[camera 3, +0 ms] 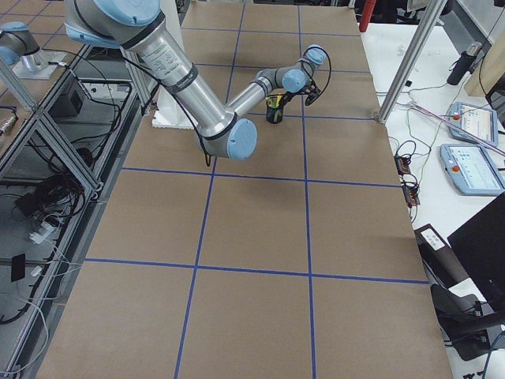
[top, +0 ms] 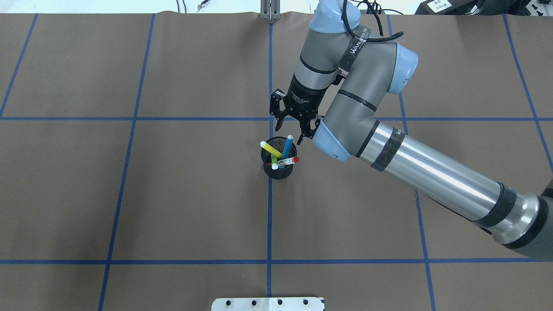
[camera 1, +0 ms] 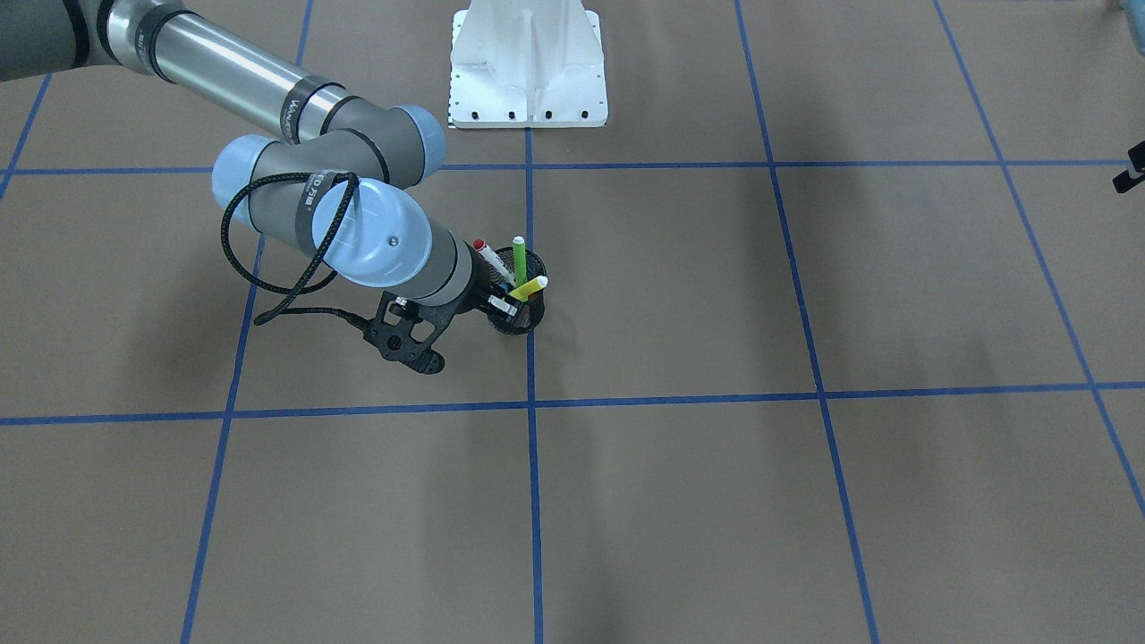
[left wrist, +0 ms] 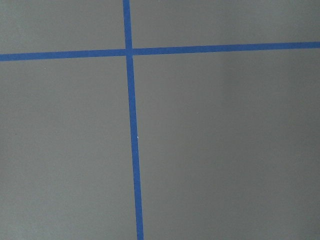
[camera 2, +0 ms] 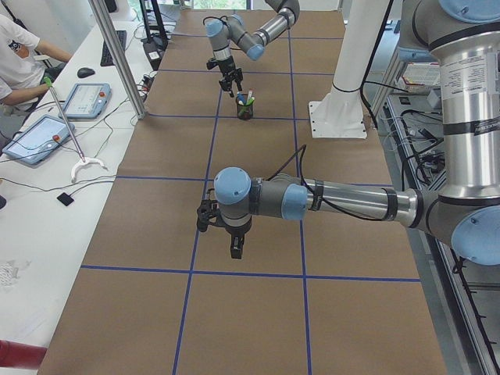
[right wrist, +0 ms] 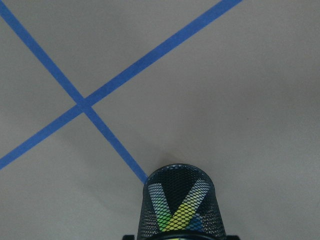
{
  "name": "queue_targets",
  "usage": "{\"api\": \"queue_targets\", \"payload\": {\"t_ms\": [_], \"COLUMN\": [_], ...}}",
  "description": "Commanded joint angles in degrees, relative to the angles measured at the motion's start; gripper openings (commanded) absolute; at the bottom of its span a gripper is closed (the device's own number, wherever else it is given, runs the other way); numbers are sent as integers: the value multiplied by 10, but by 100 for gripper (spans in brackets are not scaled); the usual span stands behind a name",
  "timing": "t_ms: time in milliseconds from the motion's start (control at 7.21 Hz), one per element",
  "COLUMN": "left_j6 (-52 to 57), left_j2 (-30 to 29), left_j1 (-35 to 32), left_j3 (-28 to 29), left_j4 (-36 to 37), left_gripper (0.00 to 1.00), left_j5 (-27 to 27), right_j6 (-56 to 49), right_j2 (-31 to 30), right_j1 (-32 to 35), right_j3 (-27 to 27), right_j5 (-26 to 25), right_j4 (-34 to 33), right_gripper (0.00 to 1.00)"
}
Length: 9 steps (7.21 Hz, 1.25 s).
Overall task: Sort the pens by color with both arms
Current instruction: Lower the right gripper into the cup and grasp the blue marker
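A black wire-mesh cup (top: 279, 166) stands near the table's middle and holds all the pens. The yellow pen (top: 270, 149), blue pen (top: 287, 146), white pen with red cap (top: 288, 161) and lime green pen (top: 274, 163) lean out of it. My right gripper (top: 292, 128) is open and empty, just above the cup's far rim, with the blue pen's tip close below its fingers. The front-facing view shows this gripper (camera 1: 501, 300) against the cup, with the green pen (camera 1: 519, 259) and yellow pen (camera 1: 530, 288) beside it. My left gripper (camera 2: 226, 234) hangs over bare table far from the cup; I cannot tell whether it is open or shut.
The table is brown paper (top: 173, 194) with a grid of blue tape lines (top: 270, 216). The white pedestal base (camera 1: 528, 63) stands at the robot's side. The right wrist view shows the cup (right wrist: 182, 205) low in the frame. An operator and tablets (camera 2: 47, 117) sit beyond the table's far edge.
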Motion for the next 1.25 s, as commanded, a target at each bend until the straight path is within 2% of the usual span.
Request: {"api": "queue_targets", "payload": {"t_ms": [0,139,416,555,832,971,1110], "left_j6": [0,0,-1,-1,-1,-1,-1], "left_j2": [0,0,0,0,1,0,1], "left_j1": [0,0,0,-1,0,0,0], "left_j3": [-1,-1,-2,-3,-3,-3,-3], "left_j4": [0,0,0,0,0,0,0], "left_gripper": [100,100,100,100,100,100,100], "left_j5": [0,0,0,0,0,0,0], "right_j6": [0,1,11,11,11,11,11], "right_j2": [-4,-4,-7,-12,-13,-14,-13], "right_j1": [-2,-2,-2,-1,-1,4,17], "right_j3": [3,4,12,16,23,39,76], "right_j5": [3,5,2,-1,2,3,0], "right_j4": [0,0,-5,-5,-5,-9,-43], "right_gripper": [67,57,8,0,0,0,0]}}
